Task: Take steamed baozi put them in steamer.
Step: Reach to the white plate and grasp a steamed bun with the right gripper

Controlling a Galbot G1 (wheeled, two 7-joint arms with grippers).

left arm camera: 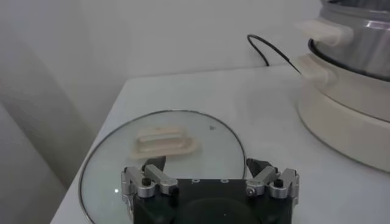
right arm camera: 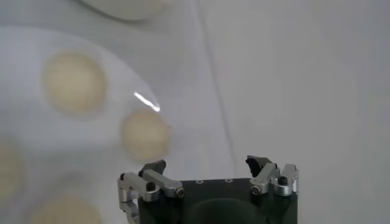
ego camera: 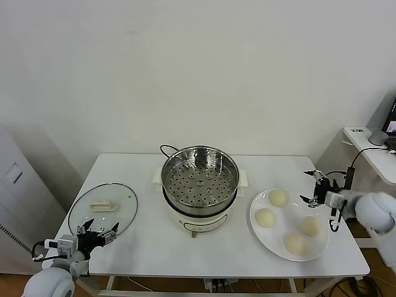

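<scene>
my right gripper (ego camera: 314,187): wide open, empty, at the table's right edge | four baozi (ego camera: 278,198) on plate (ego camera: 257,216) just inboard, round, no long axis | steamer (ego camera: 200,176) mid-table, empty | left gripper (ego camera: 98,232): open, empty, front-left corner, farther off

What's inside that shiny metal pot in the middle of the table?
Inside the steamer only a perforated metal tray shows, with no buns on it. All four baozi sit on the white plate. Whatever lies beneath the tray is covered.
</scene>
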